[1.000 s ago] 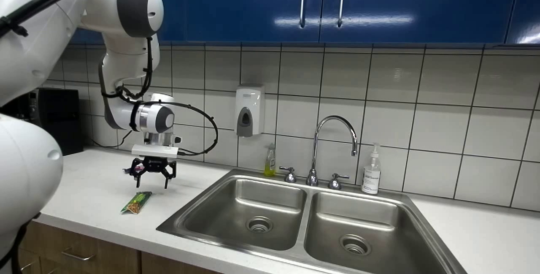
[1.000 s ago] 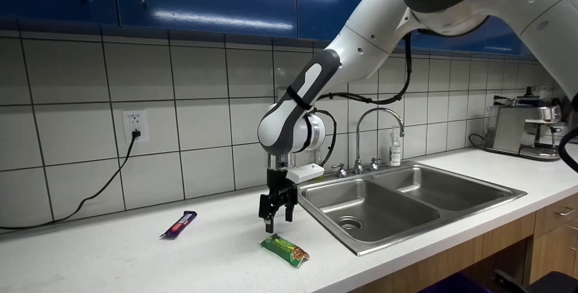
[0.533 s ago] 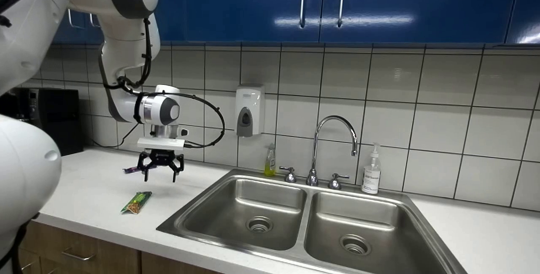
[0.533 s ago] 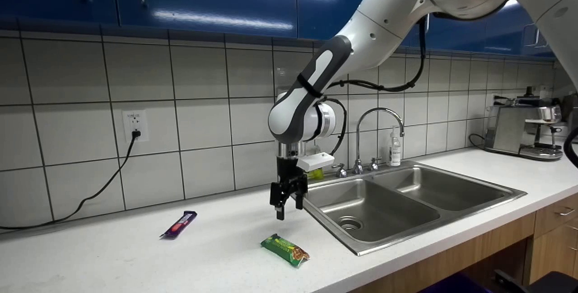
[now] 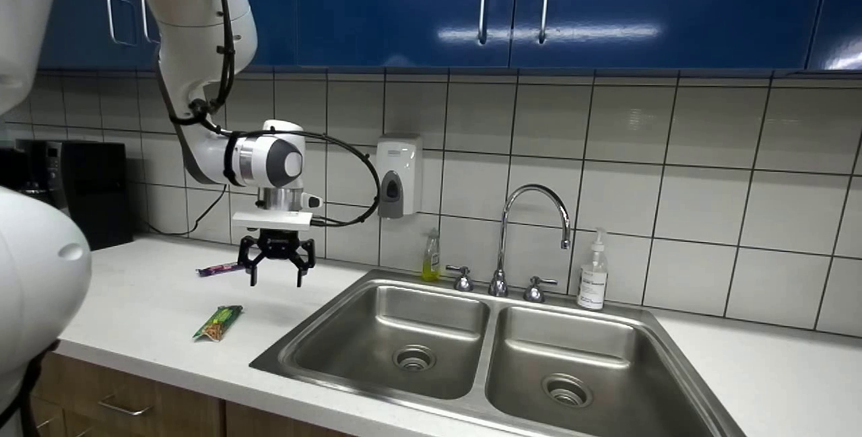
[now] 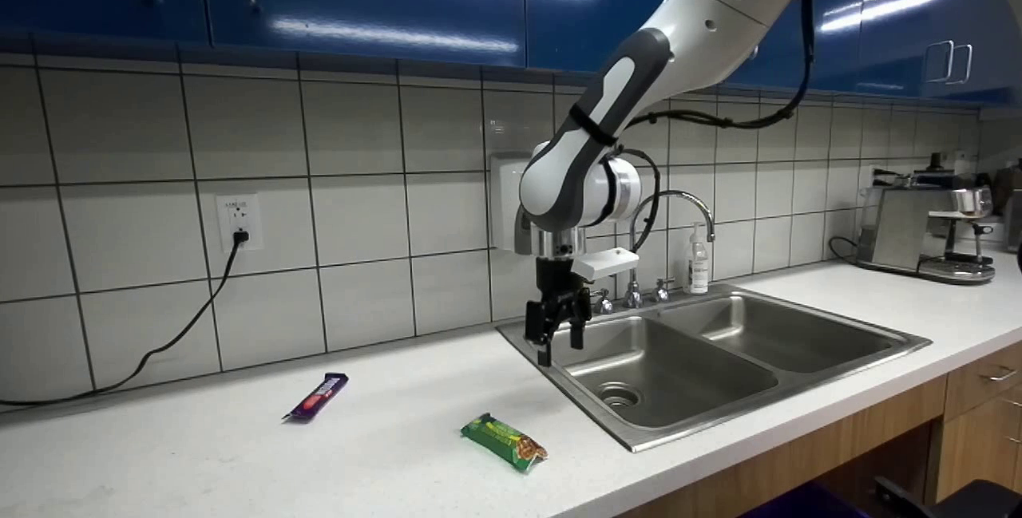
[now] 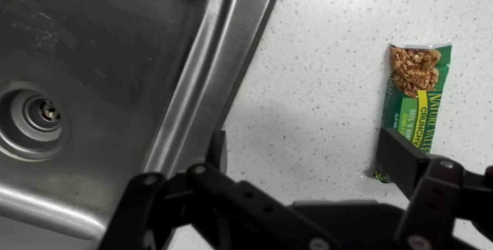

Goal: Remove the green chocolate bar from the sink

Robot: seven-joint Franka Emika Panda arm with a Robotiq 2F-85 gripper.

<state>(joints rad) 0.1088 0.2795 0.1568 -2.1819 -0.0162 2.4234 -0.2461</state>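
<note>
Removal looks done, perhaps only withdrawal left: in an exterior view, the flat, oblong green-wrapped bar (image 5: 219,322) lies on white countertop (image 5: 148,289) outside the steel double-basin sink (image 5: 268,359). In an exterior view, the black two-fingered gripper (image 6: 560,351) hangs near the sink's rim, jaws spread, empty. In the wrist view, the bar lies below them, partly behind the finger (image 7: 400,161) farther from the sink.

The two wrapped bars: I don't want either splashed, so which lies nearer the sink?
The green bar, marked Crunchy in the wrist view. It lies beside the sink, not touching it; the purple bar lies farther off in both exterior views.
</note>
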